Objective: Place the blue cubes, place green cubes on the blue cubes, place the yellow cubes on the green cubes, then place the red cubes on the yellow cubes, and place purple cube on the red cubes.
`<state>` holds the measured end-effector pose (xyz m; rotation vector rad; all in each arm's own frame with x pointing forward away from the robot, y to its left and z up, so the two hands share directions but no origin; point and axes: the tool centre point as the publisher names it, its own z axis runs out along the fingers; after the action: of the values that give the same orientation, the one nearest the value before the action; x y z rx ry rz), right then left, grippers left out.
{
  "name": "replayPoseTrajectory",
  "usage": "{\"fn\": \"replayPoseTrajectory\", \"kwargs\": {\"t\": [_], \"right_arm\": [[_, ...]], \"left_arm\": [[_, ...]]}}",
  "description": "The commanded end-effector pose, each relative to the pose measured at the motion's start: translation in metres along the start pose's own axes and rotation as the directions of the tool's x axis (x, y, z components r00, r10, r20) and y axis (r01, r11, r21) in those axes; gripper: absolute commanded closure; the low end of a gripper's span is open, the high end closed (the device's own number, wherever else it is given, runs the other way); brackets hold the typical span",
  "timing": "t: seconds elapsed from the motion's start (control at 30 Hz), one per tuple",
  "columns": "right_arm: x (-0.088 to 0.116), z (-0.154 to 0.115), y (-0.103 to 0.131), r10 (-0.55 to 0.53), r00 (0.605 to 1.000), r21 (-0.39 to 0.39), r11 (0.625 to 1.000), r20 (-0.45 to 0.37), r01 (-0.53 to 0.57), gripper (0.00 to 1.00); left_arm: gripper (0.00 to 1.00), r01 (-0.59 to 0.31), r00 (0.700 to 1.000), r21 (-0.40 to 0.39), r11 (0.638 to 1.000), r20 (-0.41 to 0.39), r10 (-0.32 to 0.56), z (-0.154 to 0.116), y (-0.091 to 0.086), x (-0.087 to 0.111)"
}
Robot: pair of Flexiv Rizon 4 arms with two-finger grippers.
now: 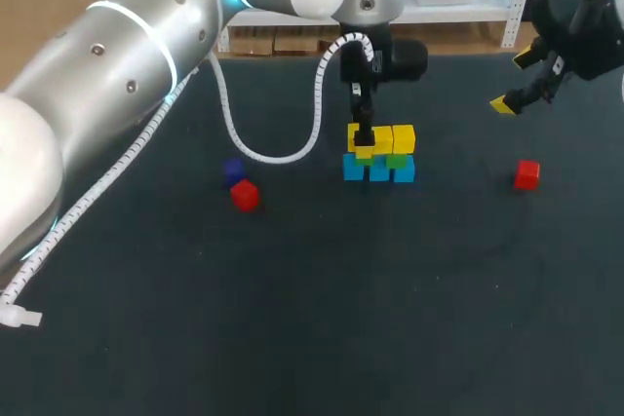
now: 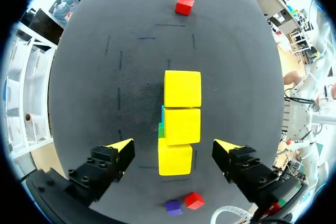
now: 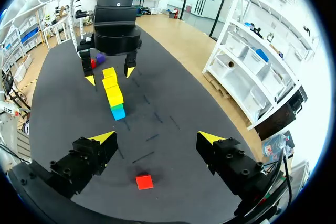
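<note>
- Worktop (image 1: pixel 312 338): one, dark, carrying every item below.
- Blue cubes (image 1: pixel 378 171): three counted, sitting side by side in one row near the worktop's middle and forming the bottom layer of the stack.
- Green cubes (image 1: pixel 397 158): lying on the blue row. Two green faces are showing from the head view. The layer above is hiding the rest, so the full count cannot be told.
- Yellow cubes (image 1: pixel 403 137): three counted, sitting in a touching row as the top layer of the stack.
- Red cubes (image 1: pixel 244 196): two counted, both lying loose on the worktop. This one is resting at 8 o'clock from the stack. The second red cube (image 1: pixel 526 174) is resting at 3 o'clock from the stack, well apart from it.
- Purple cube (image 1: pixel 232 170): one, lying loose just beside the first red cube, at its 11 o'clock and at 9 o'clock from the stack.
- Left pincer (image 2: pixel 173 145): one, hanging over the 9 o'clock end of the stack. Its fingers are standing wide on either side of the end yellow cube without touching it, and it is holding nothing.
- Right pincer (image 3: pixel 157 139): one, hanging above the worktop at 2 o'clock from the stack, near the second red cube. Its fingers are standing wide apart and it is carrying nothing.
</note>
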<state>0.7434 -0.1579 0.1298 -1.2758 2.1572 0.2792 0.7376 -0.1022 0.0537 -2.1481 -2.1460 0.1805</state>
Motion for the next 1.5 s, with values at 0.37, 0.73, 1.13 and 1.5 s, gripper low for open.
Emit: {"fn": "replayPoseTrajectory", "kwargs": {"t": [0.37, 0.73, 1.13, 1.5], "right_arm": [[0.000, 0.000, -0.001, -0.001, 1.000, -0.004, 1.000, 0.003, 0.001, 0.00], [0.000, 0.000, -0.001, -0.001, 1.000, -0.004, 1.000, 0.003, 0.001, 0.00], [0.000, 0.000, -0.001, -0.001, 1.000, -0.004, 1.000, 0.003, 0.001, 0.00], [0.000, 0.000, -0.001, -0.001, 1.000, -0.004, 1.000, 0.003, 0.001, 0.00]], "left_arm": [[0.00, 0.071, 0.996, -0.081, 0.994, 0.058, -0.066, -0.032, 0.002, 0.015], [0.00, 0.218, 0.974, -0.164, 0.962, 0.105, -0.203, -0.052, -0.002, 0.065], [0.00, 0.320, 0.947, -0.194, 0.927, 0.098, -0.307, -0.043, -0.024, 0.118], [0.00, 0.436, 0.899, -0.189, 0.880, 0.131, -0.417, -0.023, -0.050, 0.154]]}}
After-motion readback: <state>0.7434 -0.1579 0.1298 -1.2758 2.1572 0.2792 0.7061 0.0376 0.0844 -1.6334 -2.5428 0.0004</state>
